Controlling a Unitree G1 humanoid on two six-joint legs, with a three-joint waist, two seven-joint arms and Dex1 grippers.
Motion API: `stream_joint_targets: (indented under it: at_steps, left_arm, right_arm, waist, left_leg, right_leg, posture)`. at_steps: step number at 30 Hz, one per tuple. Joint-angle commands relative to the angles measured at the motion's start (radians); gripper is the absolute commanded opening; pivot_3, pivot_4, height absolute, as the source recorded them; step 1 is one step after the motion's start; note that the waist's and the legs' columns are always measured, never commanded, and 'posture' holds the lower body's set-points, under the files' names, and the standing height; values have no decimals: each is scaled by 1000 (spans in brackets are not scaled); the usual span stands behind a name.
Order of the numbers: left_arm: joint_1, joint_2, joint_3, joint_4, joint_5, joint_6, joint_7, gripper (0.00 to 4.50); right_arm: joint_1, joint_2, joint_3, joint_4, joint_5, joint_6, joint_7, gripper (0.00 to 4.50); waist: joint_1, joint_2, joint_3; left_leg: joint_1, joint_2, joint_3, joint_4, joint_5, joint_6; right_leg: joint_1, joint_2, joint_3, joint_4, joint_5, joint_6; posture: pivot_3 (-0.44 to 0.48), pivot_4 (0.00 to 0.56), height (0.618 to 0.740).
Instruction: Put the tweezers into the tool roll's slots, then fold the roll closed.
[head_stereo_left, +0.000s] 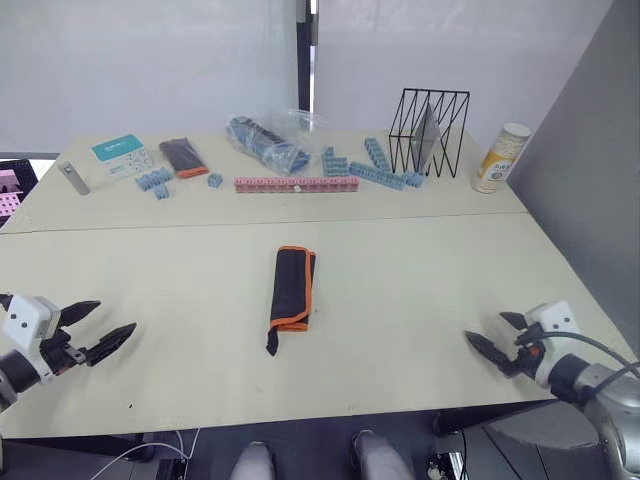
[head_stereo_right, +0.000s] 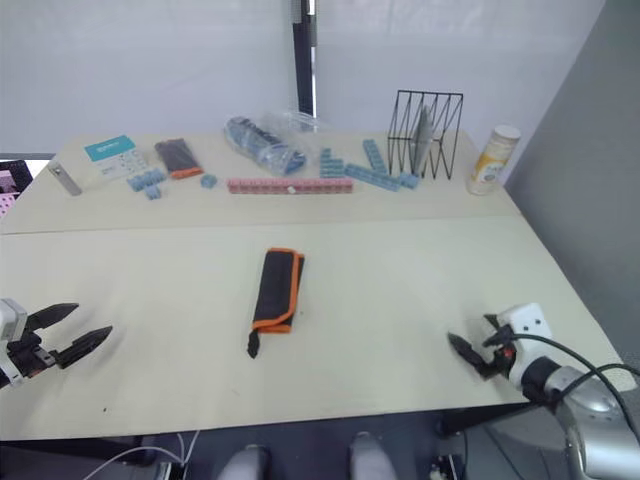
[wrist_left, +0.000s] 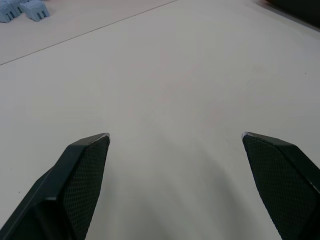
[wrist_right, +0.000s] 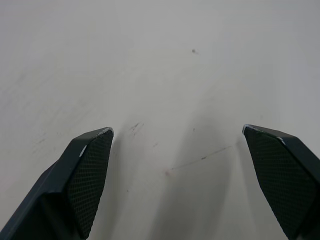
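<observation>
Black fabric tool roll (head_stereo_left: 292, 288) folded, orange-edged | left gripper (head_stereo_left: 103, 328) spread | right gripper (head_stereo_left: 492, 334) spread

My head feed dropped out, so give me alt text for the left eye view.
The tool roll lies folded shut mid-table, strap trailing toward the robot. The left gripper and right gripper hover open and empty near the table's front corners. Clutter lines the far edge.

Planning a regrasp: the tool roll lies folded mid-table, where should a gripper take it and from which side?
Judgement only: take the tool roll across its narrow width near the middle, coming from above. It lies flat and folded, long axis running away from the robot, so both long edges are free. The strap end near the robot looks too floppy. Left gripper and right gripper are both open, well apart from it.
</observation>
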Motion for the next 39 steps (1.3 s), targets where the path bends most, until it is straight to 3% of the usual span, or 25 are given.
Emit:
stream_joint_targets:
  at_steps: [1,16,20,39]
  left_arm:
    - [6,14,36,-57,-39,49,22,4500]
    - [0,11,10,-111,-27,116,79,4500]
    - [-4,10,0,-118,-24,118,88,4500]
    - [-19,12,-20,-118,-14,126,99,4500]
  right_arm:
    - [-32,-13,-36,-38,36,-18,-19,4485]
    - [-19,-27,10,-40,34,-31,-6,4485]
    - [-24,-21,4,-33,42,-19,-25,4485]
    - [-3,-27,15,-35,37,-35,-15,4485]
  waist:
    - [-3,-1,0]
    - [-3,-2,0]
    - [-6,-2,1]
    - [2,-2,1]
  left_leg:
    - [0,0,0,0,0,0]
    - [0,-2,3,-2,-1,-2]
    - [3,-5,-12,0,-1,-1]
    - [4,-5,-9,1,-1,-2]
  right_leg:
    - [0,0,1,0,0,0]
    - [0,1,7,1,1,2]
    - [13,-3,-7,1,-1,3]
    - [12,-3,-5,1,-1,2]
  posture:
    - [0,150,721]
    - [0,150,719]
    - [0,150,717]
    - [0,150,717]
